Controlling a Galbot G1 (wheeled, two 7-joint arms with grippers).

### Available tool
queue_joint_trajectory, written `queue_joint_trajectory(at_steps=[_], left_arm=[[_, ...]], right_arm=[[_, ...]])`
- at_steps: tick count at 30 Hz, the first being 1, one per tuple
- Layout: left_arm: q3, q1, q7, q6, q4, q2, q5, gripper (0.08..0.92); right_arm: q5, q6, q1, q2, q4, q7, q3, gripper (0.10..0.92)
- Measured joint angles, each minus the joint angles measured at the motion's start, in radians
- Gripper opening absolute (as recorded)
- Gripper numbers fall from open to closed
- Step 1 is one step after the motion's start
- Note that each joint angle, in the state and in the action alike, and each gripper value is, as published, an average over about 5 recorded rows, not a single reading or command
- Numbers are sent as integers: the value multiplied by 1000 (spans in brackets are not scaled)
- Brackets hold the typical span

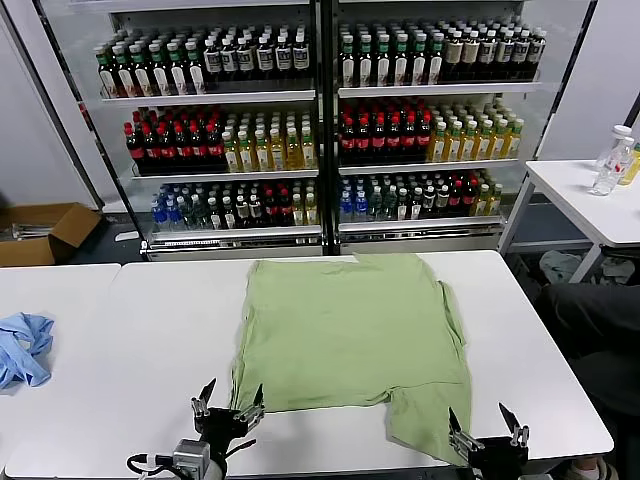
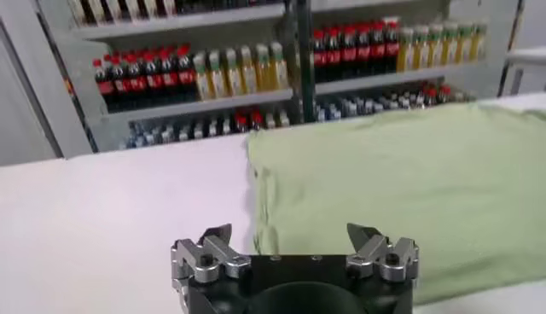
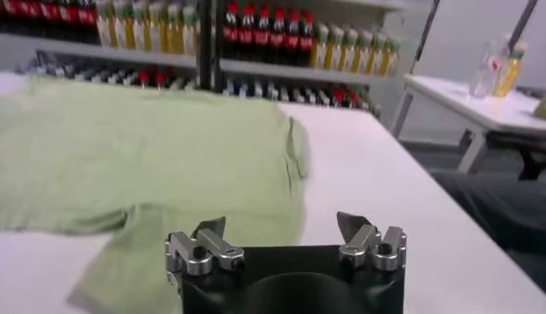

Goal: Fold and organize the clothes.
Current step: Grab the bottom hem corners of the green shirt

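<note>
Left gripper (image 1: 229,405) sits low at the near edge of the counter (image 1: 130,330), just off the shirt's near-left corner. Fingers (image 2: 213,241) spread wide, holding nothing, tips pointing toward the far edge. Left wrist view: the shirt's left border runs right in front of the gap between the fingers.

Right gripper (image 1: 487,430) is at the near edge too, close to the near-right corner. Fingers (image 3: 351,226) wide, nothing held. Its left finger is over the shirt's near flap; touching or hovering, can't tell.

Green polo shirt (image 1: 345,335) lies flat in the middle of the counter, reaching from the far edge down toward the near edge. The near-right part (image 1: 425,425) hangs lower than the rest and reaches almost to the near edge. A fold ridge runs along its right side. Collar, buttons and print not visible from here.

Around:
- blue cloth (image 1: 22,345), crumpled, at the left edge of the neighbouring counter, well apart from the shirt.
- drinks cooler (image 1: 320,120) full of bottles, behind the far edge.
- cardboard box (image 1: 40,232) on the floor, far left.
- second white table (image 1: 590,200) beyond the right edge, with clear bottles (image 1: 612,160) on it.

Counter surface between the grippers and the shirt is bare.
</note>
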Motion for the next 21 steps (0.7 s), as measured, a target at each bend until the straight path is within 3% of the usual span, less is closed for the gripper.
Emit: queue_joint_trajectory(at_steps=[3, 21], left_arm=[[2, -8, -9, 13, 17, 4, 2, 706], [31, 1, -42, 60, 62, 22, 15, 186]], right_arm=[[6, -5, 3, 4, -10, -1, -9, 785], [95, 10, 1, 13, -26, -37, -20, 273]])
